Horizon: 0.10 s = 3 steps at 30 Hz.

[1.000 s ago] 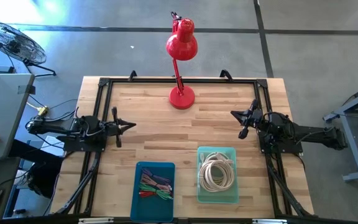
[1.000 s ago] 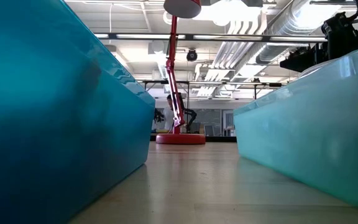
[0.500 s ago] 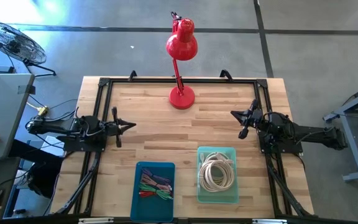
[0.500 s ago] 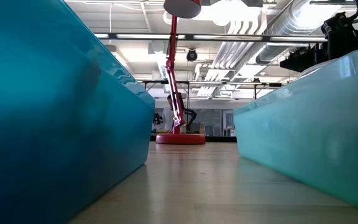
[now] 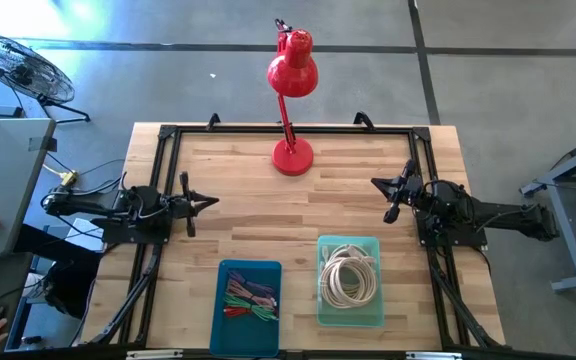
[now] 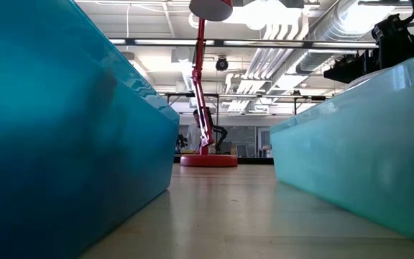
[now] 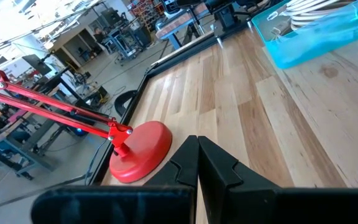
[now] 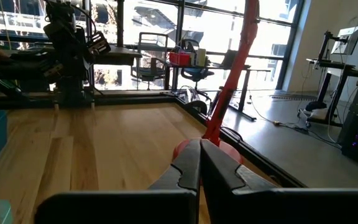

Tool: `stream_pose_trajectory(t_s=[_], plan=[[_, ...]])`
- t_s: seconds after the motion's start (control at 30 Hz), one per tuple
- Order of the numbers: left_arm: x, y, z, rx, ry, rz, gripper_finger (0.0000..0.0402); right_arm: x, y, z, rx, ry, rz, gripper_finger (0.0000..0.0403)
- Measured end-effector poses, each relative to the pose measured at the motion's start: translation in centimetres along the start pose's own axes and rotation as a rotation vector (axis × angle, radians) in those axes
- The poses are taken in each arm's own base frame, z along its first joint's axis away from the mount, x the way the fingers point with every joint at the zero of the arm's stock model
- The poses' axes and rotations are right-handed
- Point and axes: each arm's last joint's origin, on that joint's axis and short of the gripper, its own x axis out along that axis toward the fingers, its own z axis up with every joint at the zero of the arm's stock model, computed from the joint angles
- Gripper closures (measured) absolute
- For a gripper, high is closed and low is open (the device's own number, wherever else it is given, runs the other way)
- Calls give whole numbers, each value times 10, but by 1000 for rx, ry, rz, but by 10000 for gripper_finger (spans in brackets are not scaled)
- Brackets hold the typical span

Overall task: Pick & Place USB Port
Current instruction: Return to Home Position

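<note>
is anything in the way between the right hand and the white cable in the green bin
Nothing visible. Only bare tabletop lies between the right hand and the green bin; the white cable coil already sits inside it.

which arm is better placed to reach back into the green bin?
Right, probably. The right gripper, shut, sits on the same side as the green bin; the left gripper is across the table, nearer the blue bin.

My gripper (image 7: 197,142), fingers pressed together, hangs over the table (image 7: 272,124); the red lamp (image 7: 143,149) stands near, the bin (image 7: 303,48) of white cables (image 7: 319,6) farther.
</note>
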Motion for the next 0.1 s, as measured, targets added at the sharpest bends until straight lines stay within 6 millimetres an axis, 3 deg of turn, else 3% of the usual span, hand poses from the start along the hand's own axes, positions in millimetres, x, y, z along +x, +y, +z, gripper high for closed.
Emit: stream_pose_trajectory(t_s=[0.1], plan=[[0,0,0,0,0,0,401,0,0,0,0,0,0,400]])
